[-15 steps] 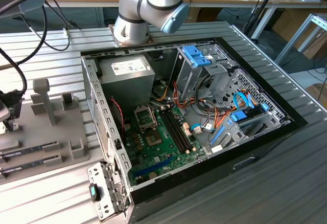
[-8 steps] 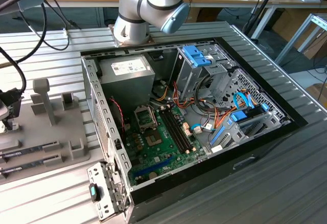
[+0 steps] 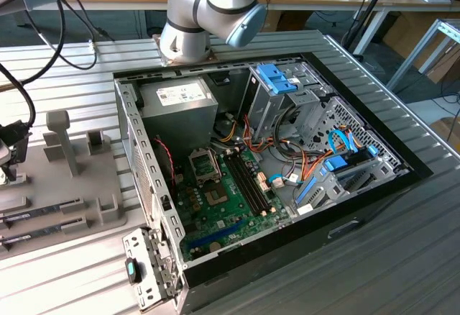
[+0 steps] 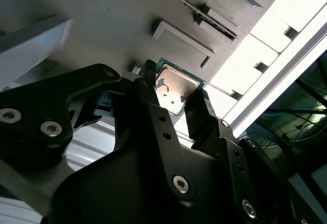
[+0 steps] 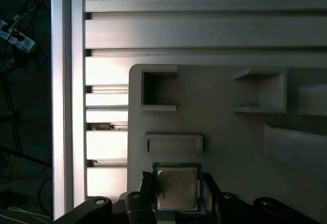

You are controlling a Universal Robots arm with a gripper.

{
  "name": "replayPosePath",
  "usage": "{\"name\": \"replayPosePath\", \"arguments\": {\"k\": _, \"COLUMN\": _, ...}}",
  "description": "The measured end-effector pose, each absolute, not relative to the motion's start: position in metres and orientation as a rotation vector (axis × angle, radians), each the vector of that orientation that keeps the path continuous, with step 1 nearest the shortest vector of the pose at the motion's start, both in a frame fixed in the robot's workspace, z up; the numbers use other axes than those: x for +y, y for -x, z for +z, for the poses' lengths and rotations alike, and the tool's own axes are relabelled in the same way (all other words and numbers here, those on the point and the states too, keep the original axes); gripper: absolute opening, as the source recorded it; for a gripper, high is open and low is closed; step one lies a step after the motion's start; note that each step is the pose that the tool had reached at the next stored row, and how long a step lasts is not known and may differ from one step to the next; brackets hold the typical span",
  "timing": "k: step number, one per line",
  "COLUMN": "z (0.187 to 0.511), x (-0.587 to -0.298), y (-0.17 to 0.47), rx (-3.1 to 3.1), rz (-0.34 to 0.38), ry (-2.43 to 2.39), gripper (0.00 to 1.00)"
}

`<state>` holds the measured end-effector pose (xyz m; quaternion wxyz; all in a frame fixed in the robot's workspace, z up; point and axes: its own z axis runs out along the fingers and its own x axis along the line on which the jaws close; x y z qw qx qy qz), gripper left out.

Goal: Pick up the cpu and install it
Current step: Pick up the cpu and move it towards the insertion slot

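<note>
First wrist view: nearest the camera, the jaws are clamping the cpu [image 5: 177, 187] by two opposite edges of its green rim. That is leaving the silver lid untouched and, I judge, keeping the chip flat for a level seating. In the second wrist view the cpu [image 4: 176, 88] is sitting square between the two black fingers [image 4: 149, 83], its lid catching the light. Just beyond it the grey fixture tray [image 5: 230, 137] is lying on the ribbed bench [image 5: 204, 29]. Its raised pockets are keeping each part in a known spot. Whether the chip is resting on the tray or hanging just above it, I cannot tell. Farther off, in the exterior view, the open computer case [image 3: 136, 135] is lying on its side. That is turning the motherboard [image 3: 223, 211] and its socket [image 3: 203, 162] upward, well apart from the tray [image 3: 79, 185].
</note>
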<state>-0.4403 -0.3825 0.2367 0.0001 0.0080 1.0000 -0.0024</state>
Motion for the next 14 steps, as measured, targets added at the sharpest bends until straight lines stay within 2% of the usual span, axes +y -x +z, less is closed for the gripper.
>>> {"name": "replayPosePath", "arguments": {"k": 14, "z": 0.2389, "x": -0.3807, "y": 0.4404, "rx": 3.141, "rz": -0.008, "ry": -0.025, "gripper": 0.47}}
